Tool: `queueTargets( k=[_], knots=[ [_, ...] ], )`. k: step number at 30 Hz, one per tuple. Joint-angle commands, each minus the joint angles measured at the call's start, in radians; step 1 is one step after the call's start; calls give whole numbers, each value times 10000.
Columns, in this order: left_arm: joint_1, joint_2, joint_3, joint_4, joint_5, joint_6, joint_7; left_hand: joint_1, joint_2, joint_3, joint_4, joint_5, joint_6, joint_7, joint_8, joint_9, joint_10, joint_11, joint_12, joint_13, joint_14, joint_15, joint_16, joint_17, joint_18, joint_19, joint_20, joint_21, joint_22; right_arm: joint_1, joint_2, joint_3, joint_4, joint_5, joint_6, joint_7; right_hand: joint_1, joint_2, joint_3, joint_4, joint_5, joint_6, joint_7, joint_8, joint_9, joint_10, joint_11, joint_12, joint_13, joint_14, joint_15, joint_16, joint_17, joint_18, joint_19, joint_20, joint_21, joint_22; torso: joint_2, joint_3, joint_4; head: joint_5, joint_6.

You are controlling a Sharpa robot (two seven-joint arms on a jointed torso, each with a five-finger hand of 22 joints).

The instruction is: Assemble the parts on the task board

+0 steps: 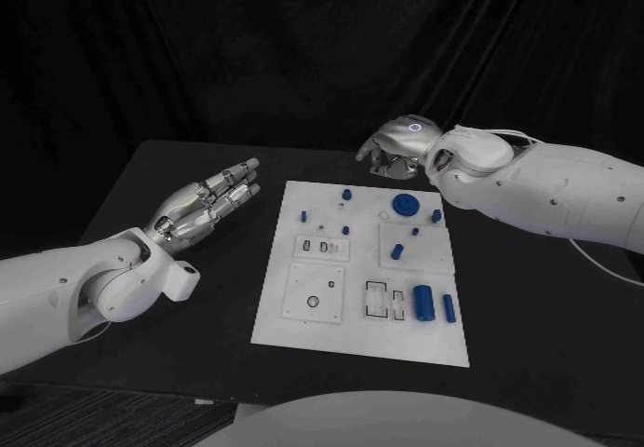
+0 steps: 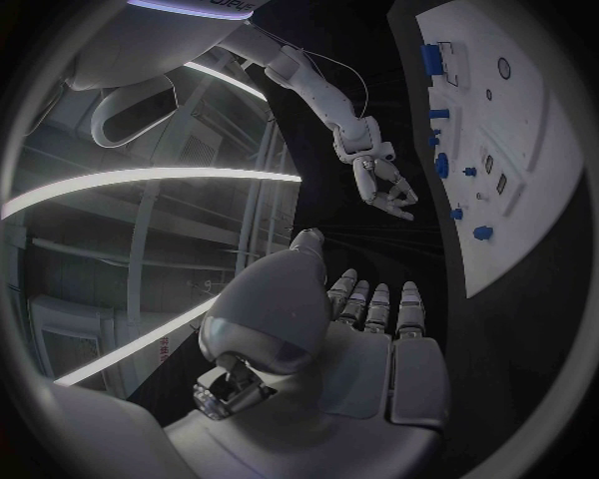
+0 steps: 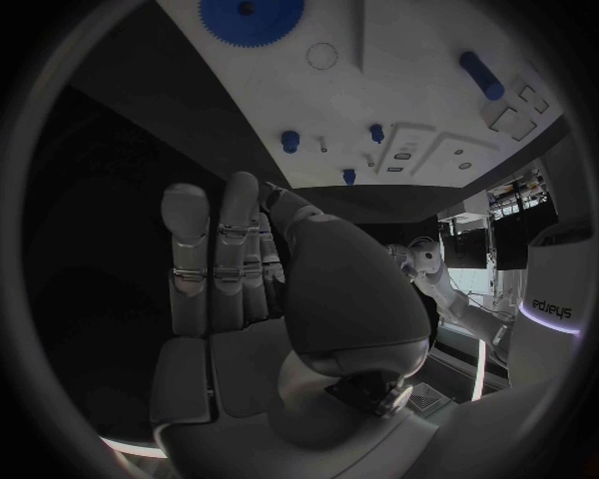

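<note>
The white task board [image 1: 312,321] lies in the middle of the black table. On it sit a blue gear [image 1: 406,205], a blue peg [image 1: 398,250], two larger blue cylinders [image 1: 422,302] near its right edge, and several small blue studs [image 1: 346,195] at the far end. My left hand [image 1: 204,207] hovers over the table left of the board, fingers straight and apart, holding nothing. My right hand [image 1: 394,147] hangs beyond the board's far end with fingers pointing down, empty. The right wrist view shows the gear [image 3: 251,19] and the board [image 3: 412,70] past the fingers [image 3: 225,259].
Bare black tabletop [image 1: 175,307] surrounds the board on all sides. A dark curtain stands behind the table. The left wrist view shows the board [image 2: 530,200] and my right hand [image 2: 384,190] hanging above the table's far side.
</note>
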Motion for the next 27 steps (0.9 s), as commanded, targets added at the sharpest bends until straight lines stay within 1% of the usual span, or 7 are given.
queueTargets(
  k=[1, 3, 6, 7, 11, 16, 27],
  knots=[
    [22, -19, 9, 17, -4, 136, 525, 144, -33, 114, -11, 112, 126, 31, 60, 19, 10, 104, 84, 5, -4, 53, -36, -16, 80, -4, 122, -34, -11, 85, -403, -5, 440, 667, -97, -730, -293, -57, -268, 266, 161, 96, 18, -69, -32, -232, -165, 5807, 5387, 87, 7, 96, 154, 71, 160, -27, -52, 160, -13, -7, -33, -14, 26],
    [20, -46, 8, 22, -4, 163, 501, 164, -36, 131, -17, 137, 143, 44, 66, 21, 13, 118, 98, 7, -4, 57, -36, -16, 91, -4, 135, -34, -11, 113, -639, -6, 565, 804, 274, -918, -657, -14, -413, 633, -20, -56, 19, -152, -40, 1469, -282, 9055, 9262, 822, -125, 2740, 4108, -340, 894, -106, 1677, 2364, -10, -8, -31, -21, 46],
    [16, -94, 8, 30, -5, 208, 439, 199, -40, 158, -27, 184, 168, 60, 75, 23, 18, 138, 120, 11, -4, 77, -36, -16, 103, -4, 162, -34, -11, 79, -973, -8, 678, 952, 700, -1231, -1406, -16, -894, 1231, -374, -324, -44, -164, -47, 4286, -440, 11021, 12605, 1898, -208, 6251, 9650, -889, 1746, -189, 3980, 5257, -13, -9, -21, -3, 103],
    [14, -105, 8, 32, -6, 218, 418, 252, -46, 197, -48, 257, 200, 81, 87, 27, 23, 164, 145, 15, -4, 101, -36, -16, 113, -4, 193, -34, -11, 59, -1063, -8, 707, 979, 779, -1310, -1628, -23, -1086, 1443, -435, -356, -63, -154, -34, 4587, -451, 11175, 12954, 1986, -229, 6634, 10295, -895, 1716, -204, 4082, 5381, -14, -7, -12, -7, 133],
    [8, -132, 7, 40, -7, 265, 343, 283, -52, 218, -57, 298, 229, 92, 96, 31, 26, 175, 157, 16, -4, 116, -36, -16, 119, -4, 213, -34, -11, -45, -1384, -9, 821, 1046, 957, -1633, -2291, -72, -1523, 2064, -536, -350, -107, -121, 1, 4587, -505, 11175, 12954, 2014, -207, 6810, 10618, -974, 1807, -187, 4461, 5873, -35, -18, -13, -47, 173],
    [-3, -93, 6, 0, -8, 311, 312, 306, -58, 234, -59, 325, 229, 97, 99, 30, 28, 179, 166, 17, -4, 136, -36, -16, 123, -4, 236, -34, -11, -205, -1569, -11, 839, 1078, 1126, -1882, -2536, -387, -1769, 2787, -651, -114, -82, 0, 116, 4587, -482, 11175, 12954, 2064, -212, 6940, 10875, -1030, 1884, -183, 4724, 6225, -106, -49, -91, -38, 159],
    [-21, -8, 6, -64, -8, 452, 236, 341, -59, 262, -55, 352, 253, 108, 109, 33, 29, 189, 168, 17, -4, 192, -36, -16, 128, -4, 294, -34, -11, -633, -1616, -11, 677, 1093, 1650, -2207, -2740, -411, -1727, 2829, -284, 113, -106, 78, 322, 4587, -475, 11175, 12954, 1812, -261, 6077, 9666, -942, 1733, -211, 4497, 5971, -206, -27, -196, -4, 157]
  ],
)
